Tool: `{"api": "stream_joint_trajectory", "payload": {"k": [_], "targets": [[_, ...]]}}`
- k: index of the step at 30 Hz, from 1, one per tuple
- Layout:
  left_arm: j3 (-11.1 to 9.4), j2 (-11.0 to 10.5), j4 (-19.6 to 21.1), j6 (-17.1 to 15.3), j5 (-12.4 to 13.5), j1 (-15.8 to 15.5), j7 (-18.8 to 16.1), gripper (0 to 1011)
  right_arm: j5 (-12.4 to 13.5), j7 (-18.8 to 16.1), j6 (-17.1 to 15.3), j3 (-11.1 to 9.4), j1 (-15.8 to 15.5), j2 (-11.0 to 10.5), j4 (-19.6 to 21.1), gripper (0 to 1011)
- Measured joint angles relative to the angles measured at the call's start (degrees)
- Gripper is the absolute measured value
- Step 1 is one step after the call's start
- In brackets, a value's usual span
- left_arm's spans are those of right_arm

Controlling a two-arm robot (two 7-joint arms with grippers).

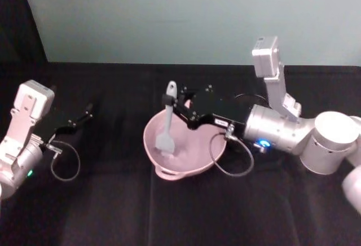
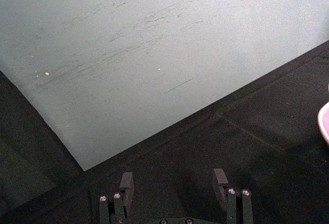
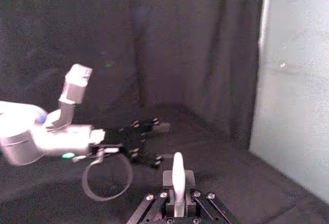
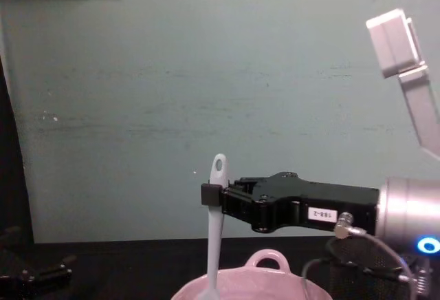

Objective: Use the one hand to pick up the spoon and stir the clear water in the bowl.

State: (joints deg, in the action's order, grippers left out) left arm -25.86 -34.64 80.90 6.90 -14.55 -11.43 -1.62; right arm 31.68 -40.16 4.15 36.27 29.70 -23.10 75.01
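Note:
A pale pink bowl (image 1: 197, 161) with a wavy rim sits mid-table; its loop handle (image 4: 267, 260) shows in the chest view. My right gripper (image 1: 171, 102) is shut on the upper handle of the white spoon (image 1: 166, 133), which stands nearly upright with its broad end down inside the bowl. From the chest the spoon (image 4: 214, 231) drops from the right gripper (image 4: 212, 195) into the bowl (image 4: 289, 290). The right wrist view has the spoon handle (image 3: 177, 175) pinched between the jaws. The water is too faint to make out. Far left, my left gripper (image 1: 89, 110) rests open above the cloth.
Black cloth covers the table (image 1: 113, 212), with a pale green wall (image 1: 186, 14) behind. A cable loop (image 1: 231, 158) hangs from the right wrist beside the bowl. The bowl's rim (image 2: 325, 124) edges into the left wrist view, where the left gripper (image 2: 174, 182) points at the wall.

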Motion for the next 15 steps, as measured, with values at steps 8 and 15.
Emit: {"api": "stream_joint_trajectory", "payload": {"k": [8, 15], "targets": [[0.0, 0.0, 0.0, 0.0, 0.0, 0.0, 0.0, 1011, -4.7, 4.8, 6.5, -1.5, 1.4, 3.5, -6.4, 114], [0.0, 0.0, 0.0, 0.0, 0.0, 0.0, 0.0, 1011, -7.7, 6.3, 7.9, -2.9, 1.2, 1.7, -6.0, 116]]}}
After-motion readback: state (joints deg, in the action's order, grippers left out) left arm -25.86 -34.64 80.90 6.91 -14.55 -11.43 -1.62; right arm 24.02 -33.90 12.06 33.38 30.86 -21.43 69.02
